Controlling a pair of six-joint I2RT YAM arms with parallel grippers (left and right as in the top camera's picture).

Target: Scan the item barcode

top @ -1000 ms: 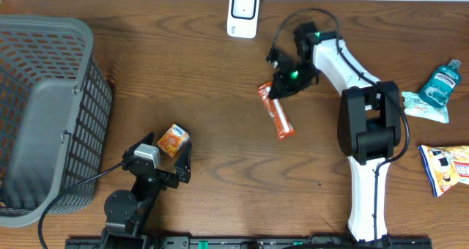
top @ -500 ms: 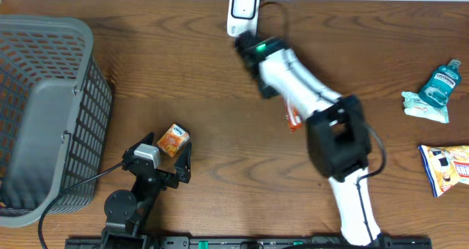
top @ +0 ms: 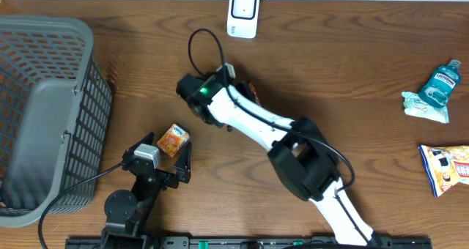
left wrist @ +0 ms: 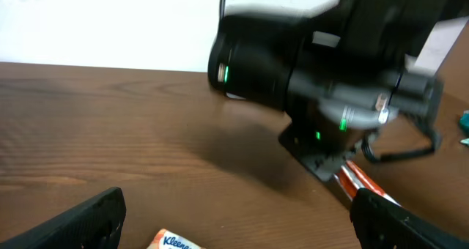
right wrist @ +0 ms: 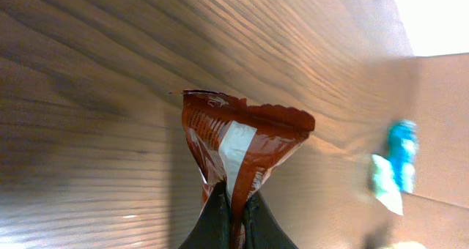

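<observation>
**Writing:** tissue pack (top: 174,140), orange, marked "Kleenex" as read in the left wrist view. Print on the packet (right wrist: 242,143) is not legible. Labels on the mouthwash bottle (top: 442,79) and snack bag (top: 445,168) are too small to read.

**Surroundings:** wooden table (top: 146,51). Grey mesh basket (top: 44,110) at the left edge. White scanner (top: 243,12) at the far edge, centre. Mouthwash bottle and snack bag at the right edge, well apart from both arms. The right arm reaches across the table's middle and covers most of the packet from overhead, leaving only an orange sliver showing beside the wrist.

**Packet and jaws:** red-brown wrapper with a white stripe. Its lower end is pinched in the clenched right gripper (right wrist: 231,205), and its crimped end stands up away from the fingers. It is held over the table left of centre, near the scanner but short of it. The left gripper (left wrist: 242,231) is spread wide and grasps nothing. The tissue pack lies just ahead, between its fingers.
</observation>
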